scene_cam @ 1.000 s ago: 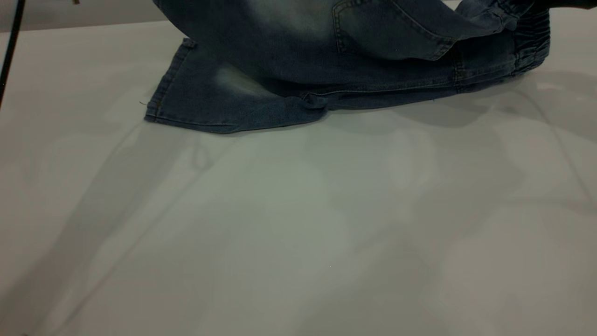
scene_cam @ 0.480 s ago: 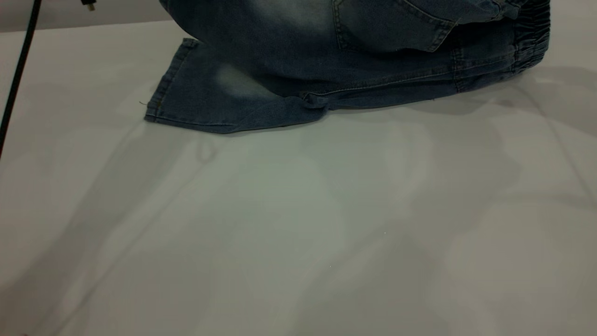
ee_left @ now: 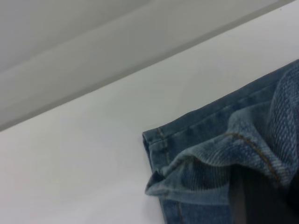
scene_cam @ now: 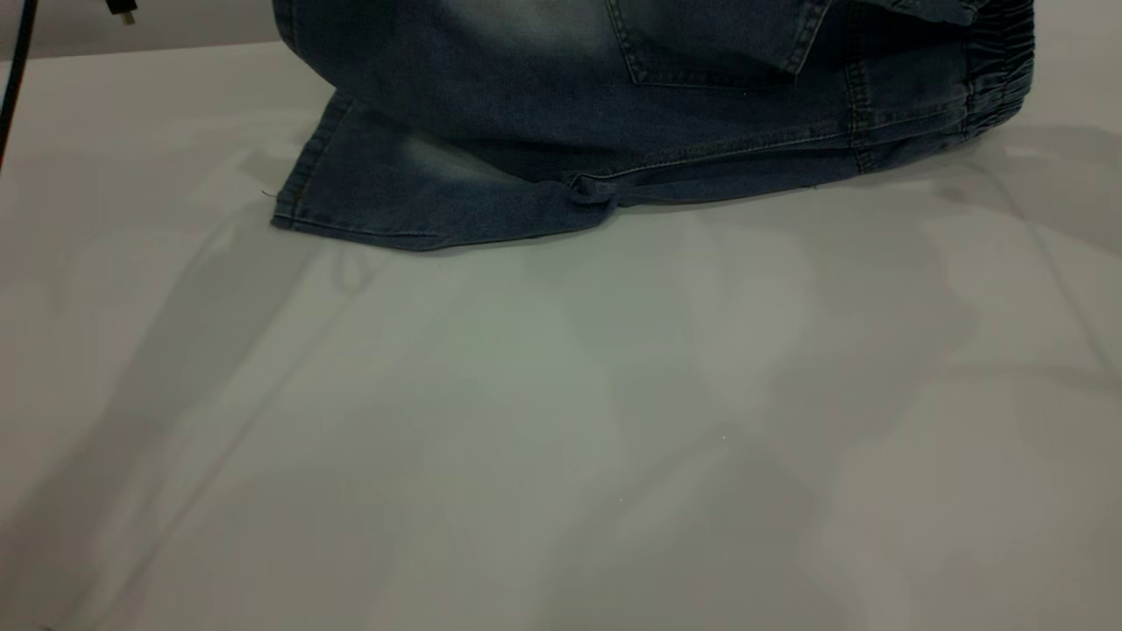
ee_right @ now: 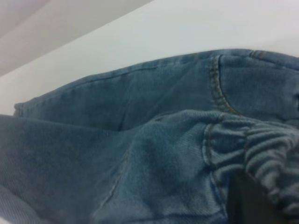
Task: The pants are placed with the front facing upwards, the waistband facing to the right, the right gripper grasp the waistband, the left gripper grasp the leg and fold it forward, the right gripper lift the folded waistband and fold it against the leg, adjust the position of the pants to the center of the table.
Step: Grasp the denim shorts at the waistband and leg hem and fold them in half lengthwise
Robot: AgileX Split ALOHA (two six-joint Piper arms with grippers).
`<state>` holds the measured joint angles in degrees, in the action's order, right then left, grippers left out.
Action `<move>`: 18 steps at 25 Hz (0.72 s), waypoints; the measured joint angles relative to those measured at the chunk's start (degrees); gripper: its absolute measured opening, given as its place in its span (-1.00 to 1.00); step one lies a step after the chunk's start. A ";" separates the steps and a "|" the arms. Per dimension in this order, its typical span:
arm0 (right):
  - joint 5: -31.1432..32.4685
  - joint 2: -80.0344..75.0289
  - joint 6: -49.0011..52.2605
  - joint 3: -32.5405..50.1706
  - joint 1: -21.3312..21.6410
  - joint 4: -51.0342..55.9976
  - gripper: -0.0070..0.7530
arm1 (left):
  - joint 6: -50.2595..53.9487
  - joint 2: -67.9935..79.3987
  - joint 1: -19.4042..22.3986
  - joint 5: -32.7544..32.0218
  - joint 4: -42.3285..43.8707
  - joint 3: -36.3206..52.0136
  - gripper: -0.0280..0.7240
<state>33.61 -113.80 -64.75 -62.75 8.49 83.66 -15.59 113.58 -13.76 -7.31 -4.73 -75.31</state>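
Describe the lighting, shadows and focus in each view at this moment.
Exterior view: dim, soft broad shadows across the table, pants cut off at the top edge. Left wrist view: brighter, stitching on the leg hem sharp, a dark blurred shape at the lower corner. Right wrist view: even light, waistband gathers soft, dark blur below them.

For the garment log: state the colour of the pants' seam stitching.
Tan on the blue pants, clearest in the left wrist view.

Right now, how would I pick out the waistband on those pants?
Start at the white table, then the blue denim pants along its far edge. The waistband is their right end: dark, gathered and ruffled, unlike the flat stitched leg hem at left.
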 joint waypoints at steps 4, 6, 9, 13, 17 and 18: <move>0.00 0.00 0.00 0.00 0.00 0.02 -0.89 | 0.08 0.00 0.00 -0.53 0.00 0.00 -0.72; -0.06 0.00 0.00 0.00 0.00 0.07 -0.87 | 0.08 0.00 0.00 -0.62 0.00 0.05 -0.72; -0.11 0.00 -0.94 0.00 0.00 0.12 -0.75 | 0.02 0.00 0.00 -1.02 0.00 0.05 -0.72; -0.19 0.00 -0.94 0.00 0.00 0.18 -0.34 | 0.02 0.00 0.00 -1.24 0.00 0.05 -0.72; -0.81 0.00 -0.94 0.00 0.00 0.18 0.11 | 0.02 0.00 -0.05 -1.65 0.00 0.05 -0.72; -0.95 0.00 -0.94 0.00 0.00 0.18 0.19 | 0.02 0.00 -0.06 -1.79 0.00 0.05 -0.72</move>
<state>32.66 -113.80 -65.69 -62.75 8.49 83.84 -15.56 113.58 -13.82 -9.11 -4.73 -75.26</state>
